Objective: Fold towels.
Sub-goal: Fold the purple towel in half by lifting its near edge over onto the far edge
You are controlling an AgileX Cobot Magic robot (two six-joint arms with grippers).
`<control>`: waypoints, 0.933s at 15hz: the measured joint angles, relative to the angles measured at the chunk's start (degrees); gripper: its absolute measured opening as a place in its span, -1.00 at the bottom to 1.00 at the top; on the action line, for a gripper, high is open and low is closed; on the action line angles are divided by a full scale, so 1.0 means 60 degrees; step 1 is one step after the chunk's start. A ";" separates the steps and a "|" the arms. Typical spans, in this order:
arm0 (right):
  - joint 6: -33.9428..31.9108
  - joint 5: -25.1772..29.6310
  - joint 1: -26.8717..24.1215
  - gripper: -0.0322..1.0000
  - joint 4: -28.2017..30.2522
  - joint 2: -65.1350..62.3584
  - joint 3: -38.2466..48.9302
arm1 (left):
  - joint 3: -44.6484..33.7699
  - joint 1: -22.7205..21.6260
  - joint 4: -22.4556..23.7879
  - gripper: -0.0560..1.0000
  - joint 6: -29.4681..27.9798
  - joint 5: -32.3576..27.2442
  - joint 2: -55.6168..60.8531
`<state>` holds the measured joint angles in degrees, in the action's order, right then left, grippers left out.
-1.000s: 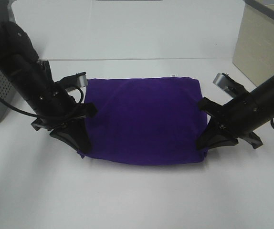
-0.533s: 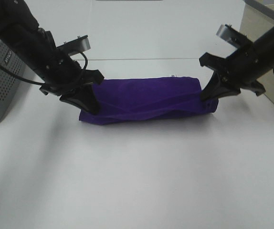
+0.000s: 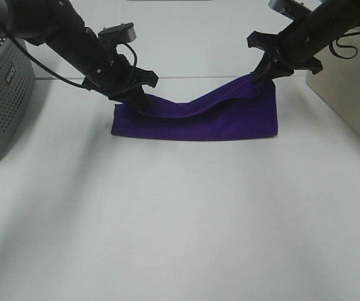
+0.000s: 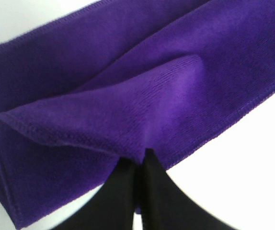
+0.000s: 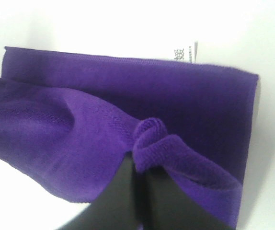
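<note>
The deep purple towel lies folded into a long band at the back of the white table. My left gripper is shut on its near-edge corner at the left end; the wrist view shows the fingers pinching the hem. My right gripper is shut on the matching corner at the right end and holds it higher, so the lifted edge sags in the middle. The right wrist view shows the pinched fold and the small white tag at the towel's far edge.
A grey perforated basket stands at the left edge. A beige box stands at the right. A white wall panel rises just behind the towel. White table stretches in front.
Both grippers have carried the towel's front edge up and back toward the far edge, doubling the towel into a narrow band. The right gripper has risen higher than the left.
</note>
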<state>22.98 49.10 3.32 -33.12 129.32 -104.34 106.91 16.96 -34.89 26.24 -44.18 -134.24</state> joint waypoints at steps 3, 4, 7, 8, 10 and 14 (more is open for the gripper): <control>0.0000 0.0067 0.0000 -0.89 0.0583 0.0926 -0.1203 | 0.1767 0.0000 0.0945 -0.89 0.0000 -0.0344 -0.0917; -0.0010 0.0076 0.0000 -0.89 0.0764 0.1060 -0.1385 | 0.2091 0.0000 0.1089 -0.89 -0.0029 -0.0487 -0.1060; -0.0153 0.0086 0.0000 -0.89 0.1136 0.1241 -0.1451 | 0.2387 0.0000 0.1318 -0.89 -0.0239 -0.0707 -0.1385; -0.0162 0.0086 0.0000 -0.89 0.1136 0.1261 -0.1451 | 0.2387 0.0000 0.1337 -0.89 -0.0239 -0.0726 -0.1413; -0.0172 0.0067 0.0000 -0.89 0.1136 0.1394 -0.1471 | 0.2387 0.0000 0.1509 -0.89 -0.0315 -0.0783 -0.1528; -0.0191 0.0000 0.0000 -0.88 0.1213 0.1776 -0.1471 | 0.2387 -0.0105 0.1958 -0.89 -0.0716 -0.0955 -0.1595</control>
<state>21.83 49.10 3.32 -25.84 139.97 -113.16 121.24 16.33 -23.15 21.94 -49.90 -143.81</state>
